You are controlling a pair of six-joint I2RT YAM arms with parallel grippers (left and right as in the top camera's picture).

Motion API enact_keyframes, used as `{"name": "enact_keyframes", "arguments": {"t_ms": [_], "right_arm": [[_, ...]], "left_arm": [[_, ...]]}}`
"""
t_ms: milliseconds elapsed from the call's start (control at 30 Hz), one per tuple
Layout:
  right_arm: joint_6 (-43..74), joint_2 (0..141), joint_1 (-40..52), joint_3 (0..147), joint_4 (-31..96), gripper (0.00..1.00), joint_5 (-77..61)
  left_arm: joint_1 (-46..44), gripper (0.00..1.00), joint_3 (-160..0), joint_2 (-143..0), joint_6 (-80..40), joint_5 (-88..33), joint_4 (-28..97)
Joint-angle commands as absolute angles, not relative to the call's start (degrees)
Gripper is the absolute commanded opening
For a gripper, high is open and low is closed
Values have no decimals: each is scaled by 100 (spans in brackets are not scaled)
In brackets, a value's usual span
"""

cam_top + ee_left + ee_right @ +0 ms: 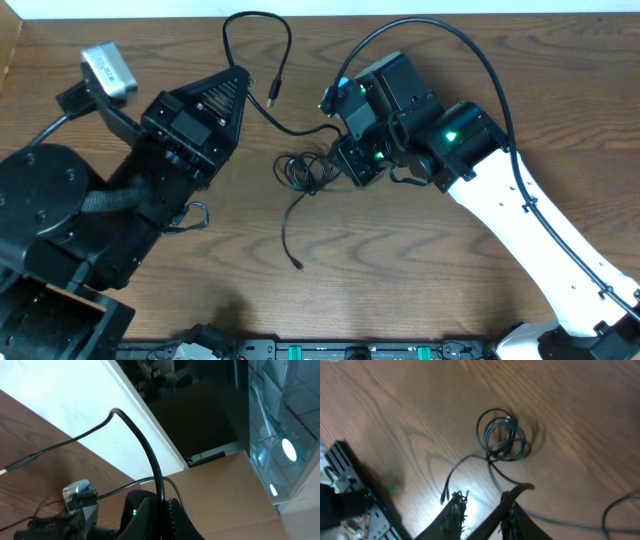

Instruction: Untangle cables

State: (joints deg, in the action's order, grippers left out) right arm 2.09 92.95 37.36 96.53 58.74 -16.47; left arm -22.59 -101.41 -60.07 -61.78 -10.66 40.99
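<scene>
Coiled black cables on the wood just ahead of the right tool, fingers parted

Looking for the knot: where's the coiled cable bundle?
Overhead, the coiled cable bundle lies mid-table, just left of the right end effector, between the two arms.

Table: brown wood grain fills your overhead view.
White surface: you'll find it along the table's far edge.
Black rack: near edge, with green parts.
Glass panel: right side of your left wrist view.
</scene>
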Motion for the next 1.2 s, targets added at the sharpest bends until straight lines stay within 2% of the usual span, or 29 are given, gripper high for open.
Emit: {"name": "enact_keyframes", "arguments": {"t_ms": [0,67,100,133,433,567,600,700,733,800,833,1167], "right_arm": [[233,9292,3750,9647,5752,20,-1614],[257,9292,3750,9647,5673,18,-1614],[257,9292,3750,9647,5647,14,-1614],[274,9292,3750,9647,5616,1,-1597],[972,9216,3719,9655,5470,1,-843],[1638,9004,3551,9660,5380,2,-390],[1721,8960,3500,9660,5371,11,-357],[1955,8890,3330,9660,5402,47,-484],[2018,8892,3297,9660,5426,60,-620],[2220,8914,3225,9660,5487,93,-998],[2362,8917,3199,9660,5494,99,-1118],[4283,9043,3153,9660,5489,99,-1422]], "left_arm": [[-2228,8,-10248,-5972,-6342,-1160,4084],[-2228,8,-10248,-5972,-6440,-1160,4104],[-2228,8,-10248,-5972,-6440,-1155,4104],[-2228,8,-10248,-5972,-6438,-1155,4104],[-2228,8,-10248,-5972,-6416,-867,4410],[-2228,8,-10245,-5975,-6416,-589,4639],[-2228,8,-10245,-5975,-6414,-596,4648],[-2231,8,-10245,-5975,-6414,-600,4644],[-2231,8,-10245,-5975,-6414,-620,4644],[-2228,8,-10245,-5975,-6346,-694,4633],[-2231,8,-10245,-5975,-6267,-709,4617],[-2231,8,-10245,-5975,-5354,-1212,4571]]}}
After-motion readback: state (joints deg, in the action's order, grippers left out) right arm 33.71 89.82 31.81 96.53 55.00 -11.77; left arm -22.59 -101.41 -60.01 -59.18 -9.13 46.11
